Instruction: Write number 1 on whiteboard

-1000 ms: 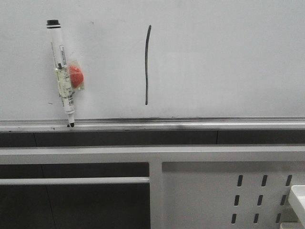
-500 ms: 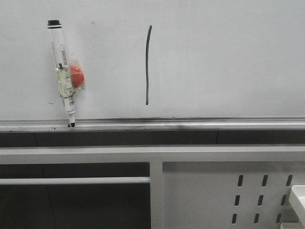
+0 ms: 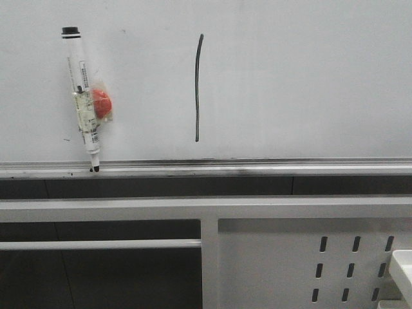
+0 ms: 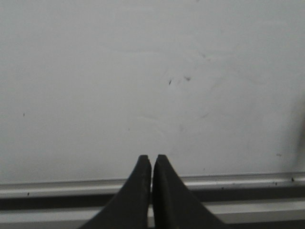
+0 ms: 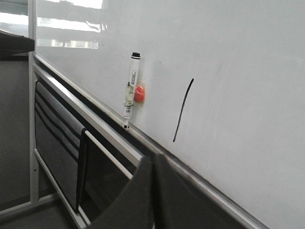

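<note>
glossy white whiteboard fills the upper front view, silver rail along its lower edge with dark smudges. under it a dark band, then a white metal frame with a slotted panel at lower right. a few small specks on the board surface.

number 1 sits on the board a bit left of centre, above the rail, not touching it. long axis near vertical, slight bow, top end leaning a touch to the right.

marker stands left of the stroke, well apart, tip down on the rail, cap end up, tilted slightly left at top, red blob on its side.

left gripper clenched, fingers together, holding nothing, close to the board above the rail. right gripper also clenched and empty, back from the board.
</note>
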Robot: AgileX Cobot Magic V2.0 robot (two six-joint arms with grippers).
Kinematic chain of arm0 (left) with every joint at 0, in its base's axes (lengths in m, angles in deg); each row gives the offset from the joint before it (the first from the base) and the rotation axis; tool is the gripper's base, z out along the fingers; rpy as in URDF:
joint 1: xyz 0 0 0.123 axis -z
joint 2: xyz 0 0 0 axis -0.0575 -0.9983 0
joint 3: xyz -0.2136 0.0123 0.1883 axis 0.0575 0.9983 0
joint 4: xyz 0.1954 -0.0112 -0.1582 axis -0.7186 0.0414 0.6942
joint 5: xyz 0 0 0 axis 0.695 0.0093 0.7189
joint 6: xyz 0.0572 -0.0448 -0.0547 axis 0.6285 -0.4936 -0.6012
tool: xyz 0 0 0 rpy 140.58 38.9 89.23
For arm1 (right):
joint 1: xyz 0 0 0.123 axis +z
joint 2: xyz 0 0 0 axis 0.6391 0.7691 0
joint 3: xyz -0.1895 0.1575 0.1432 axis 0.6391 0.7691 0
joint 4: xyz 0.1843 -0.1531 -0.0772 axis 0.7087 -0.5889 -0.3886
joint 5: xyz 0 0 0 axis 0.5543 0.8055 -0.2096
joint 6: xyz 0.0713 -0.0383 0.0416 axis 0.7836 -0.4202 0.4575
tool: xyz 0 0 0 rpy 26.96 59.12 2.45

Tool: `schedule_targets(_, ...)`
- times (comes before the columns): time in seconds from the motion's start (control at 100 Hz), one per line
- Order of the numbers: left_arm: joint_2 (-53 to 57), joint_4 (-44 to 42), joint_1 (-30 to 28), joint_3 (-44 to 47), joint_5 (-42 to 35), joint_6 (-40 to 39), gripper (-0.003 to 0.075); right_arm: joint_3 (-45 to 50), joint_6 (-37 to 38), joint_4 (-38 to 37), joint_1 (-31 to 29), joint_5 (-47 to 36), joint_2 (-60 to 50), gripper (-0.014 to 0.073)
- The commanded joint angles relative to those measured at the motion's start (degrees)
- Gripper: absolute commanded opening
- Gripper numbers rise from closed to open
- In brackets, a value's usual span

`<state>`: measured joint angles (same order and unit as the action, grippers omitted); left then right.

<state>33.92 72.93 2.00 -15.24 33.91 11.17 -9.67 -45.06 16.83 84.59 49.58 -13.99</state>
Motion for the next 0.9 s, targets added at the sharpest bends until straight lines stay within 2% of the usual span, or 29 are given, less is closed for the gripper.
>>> schedule_targets(0.0, 0.84, 0.69, -0.17, 2.09, -0.5, -0.57, -0.002, -1.59, 0.0, -0.64, -0.33, -4.33, 0.46, -0.0056)
schedule_targets(0.15, 1.22, 0.9, -0.17, 2.09, 1.34, -0.65, -0.002, -1.59, 0.0, -0.64, -0.33, -4.18, 0.46, -0.0056)
schedule_targets(0.23, 1.22, 3.93, -0.17, 2.09, 1.56, -0.01, -0.002, -1.59, 0.0, -0.64, -0.33, -4.18, 0.46, -0.0056)
schedule_targets(0.36, 1.22, 13.7, -1.11, 2.09, 1.76, 12.25, -0.002, -1.59, 0.0, -0.64, -0.33, -4.18, 0.46, -0.0056)
schedule_targets(0.41, 1.22, 15.71, -2.15, 2.09, 1.9, 14.73, -0.002, -1.59, 0.0, -0.64, -0.33, -4.18, 0.46, -0.0056)
schedule_targets(0.51, 1.22, 15.87, -3.57, 2.09, 3.31, 14.73, -0.002, -1.59, 0.0, -0.64, -0.33, -4.18, 0.46, -0.0056)
schedule_targets(0.63, 1.22, 15.87, -4.43, 2.09, 9.69, 14.73, -0.002, -1.59, 0.0, -0.64, -0.33, -4.18, 0.46, -0.0056)
schedule_targets(0.89, 1.22, 15.64, -4.43, 2.09, 9.48, 14.73, -0.002, -1.59, 0.0, -0.64, -0.33, -4.18, 0.46, -0.0056)
